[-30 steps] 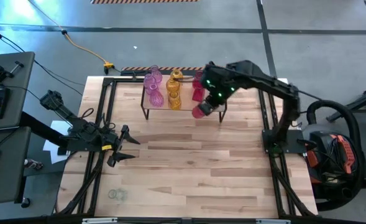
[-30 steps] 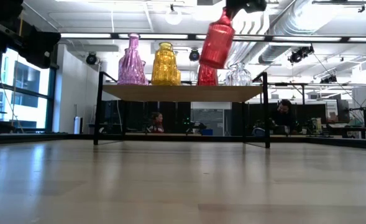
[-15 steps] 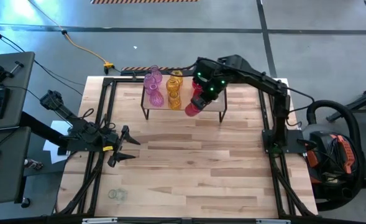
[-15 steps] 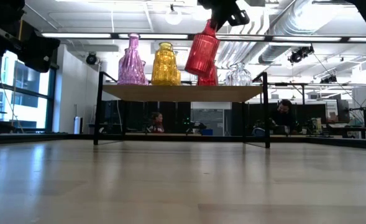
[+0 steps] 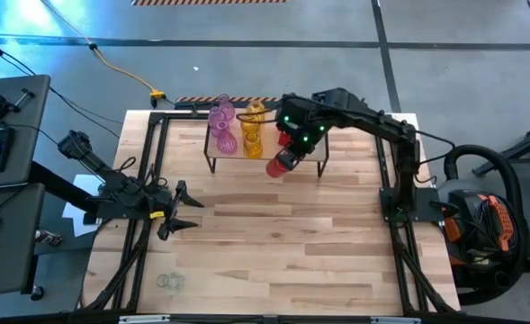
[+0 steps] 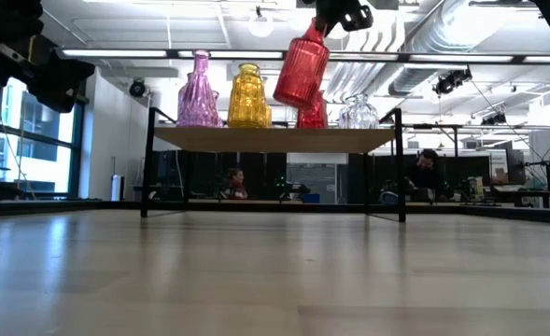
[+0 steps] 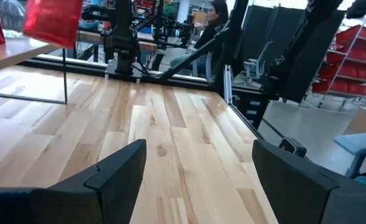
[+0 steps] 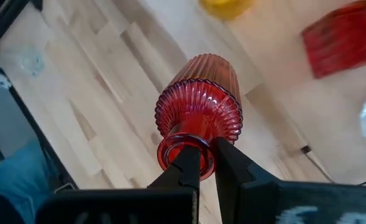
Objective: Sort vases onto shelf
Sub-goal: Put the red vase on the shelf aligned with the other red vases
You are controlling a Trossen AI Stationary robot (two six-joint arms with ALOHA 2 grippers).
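My right gripper (image 5: 293, 148) is shut on a red ribbed vase (image 5: 278, 166) and carries it above the shelf's (image 6: 275, 139) near edge. In the low view the red vase (image 6: 303, 73) hangs tilted over the board. On the shelf (image 5: 266, 135) stand pink vases (image 6: 198, 93), yellow vases (image 6: 248, 98), another red vase (image 6: 314, 114) and a clear vase (image 6: 357, 112), each on its base. My left gripper (image 5: 186, 211) waits open low over the table's left side. My right gripper (image 8: 207, 158) holds the red vase by the rim of its mouth (image 8: 178, 149), pinched, with one finger seemingly inside the mouth and one outside. The fingers come from above and slant down. The vase is lifted clear and hangs tilted, base toward the table's left and near side.
A small clear vase (image 5: 167, 281) lies on the tabletop near its near-left corner. The wooden tabletop (image 5: 282, 243) stretches in front of the shelf. Black frame rails (image 5: 143, 180) run along both table sides. People sit in the room beyond the table.
My right gripper has moved toward the table's left, carrying the red vase from the shelf's right part to its middle, above the near edge. The vase stays lifted and has tipped a little more, base swinging left.
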